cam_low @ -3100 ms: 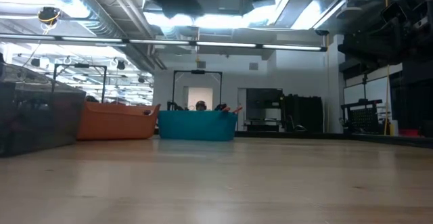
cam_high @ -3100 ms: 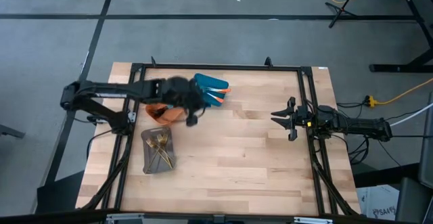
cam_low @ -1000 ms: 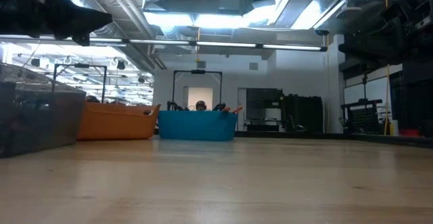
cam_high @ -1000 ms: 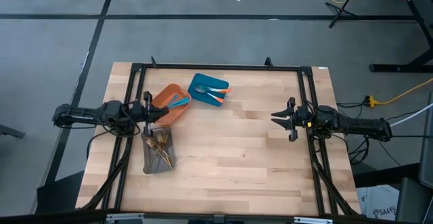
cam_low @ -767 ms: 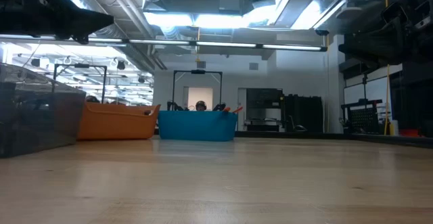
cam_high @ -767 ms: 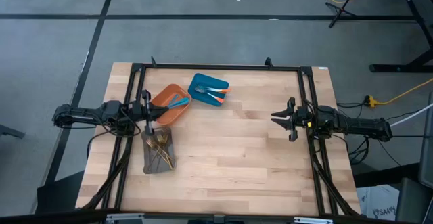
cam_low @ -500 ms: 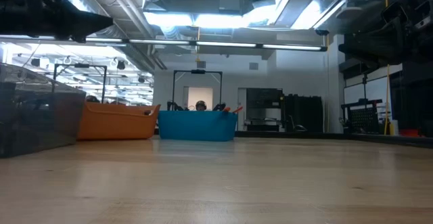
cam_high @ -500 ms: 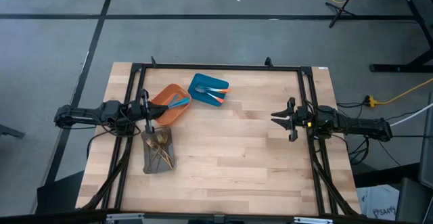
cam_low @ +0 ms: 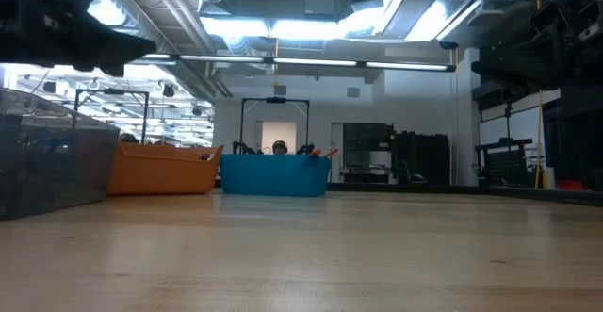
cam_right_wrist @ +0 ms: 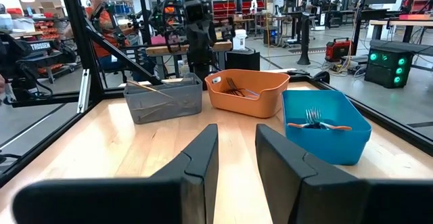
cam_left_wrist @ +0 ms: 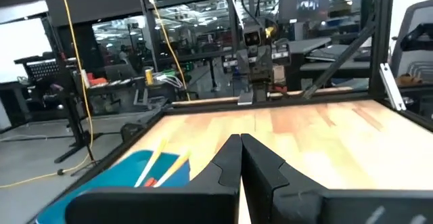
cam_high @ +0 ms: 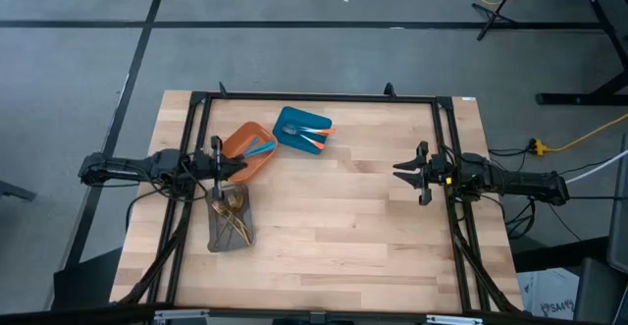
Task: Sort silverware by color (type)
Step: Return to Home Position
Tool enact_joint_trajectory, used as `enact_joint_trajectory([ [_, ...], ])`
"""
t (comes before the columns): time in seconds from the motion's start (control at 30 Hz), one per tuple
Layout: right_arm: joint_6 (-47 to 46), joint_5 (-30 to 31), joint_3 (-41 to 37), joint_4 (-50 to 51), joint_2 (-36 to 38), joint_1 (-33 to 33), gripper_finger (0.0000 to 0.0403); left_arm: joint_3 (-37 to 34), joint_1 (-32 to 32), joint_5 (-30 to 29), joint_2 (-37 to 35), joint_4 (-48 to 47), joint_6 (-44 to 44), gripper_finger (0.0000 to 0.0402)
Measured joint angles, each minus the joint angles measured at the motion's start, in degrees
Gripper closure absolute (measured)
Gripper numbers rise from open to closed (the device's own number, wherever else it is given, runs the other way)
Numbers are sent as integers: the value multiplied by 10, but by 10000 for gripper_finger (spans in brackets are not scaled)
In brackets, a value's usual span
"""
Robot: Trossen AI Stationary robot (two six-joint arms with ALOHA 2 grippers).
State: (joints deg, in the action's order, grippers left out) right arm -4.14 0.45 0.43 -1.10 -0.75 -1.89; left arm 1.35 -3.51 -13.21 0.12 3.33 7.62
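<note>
Now left hand [cam_high: 228, 164] has withdrawn leftward.

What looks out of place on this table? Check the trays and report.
The colours are crossed: the blue-handled silverware lies in the orange tray, and the orange-handled silverware lies in the blue tray. The gold silverware sits in the grey tray. Nothing looks spilled or damaged.

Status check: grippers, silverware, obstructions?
Left gripper shut, empty, by orange tray. Right gripper open, empty, right table edge. Silverware all in trays. No obstruction seen.
</note>
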Motion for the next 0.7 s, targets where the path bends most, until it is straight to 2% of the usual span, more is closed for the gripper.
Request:
enact_joint_trajectory([
  [0.4, 0, 0, 0, 0, 0, 0, 311, -9, 36, -5, 0, -3, -12, 401],
  [0.7, 0, 0, 0, 0, 0, 0, 311, -9, 72, 51, 2, -14, -42, 402],
])
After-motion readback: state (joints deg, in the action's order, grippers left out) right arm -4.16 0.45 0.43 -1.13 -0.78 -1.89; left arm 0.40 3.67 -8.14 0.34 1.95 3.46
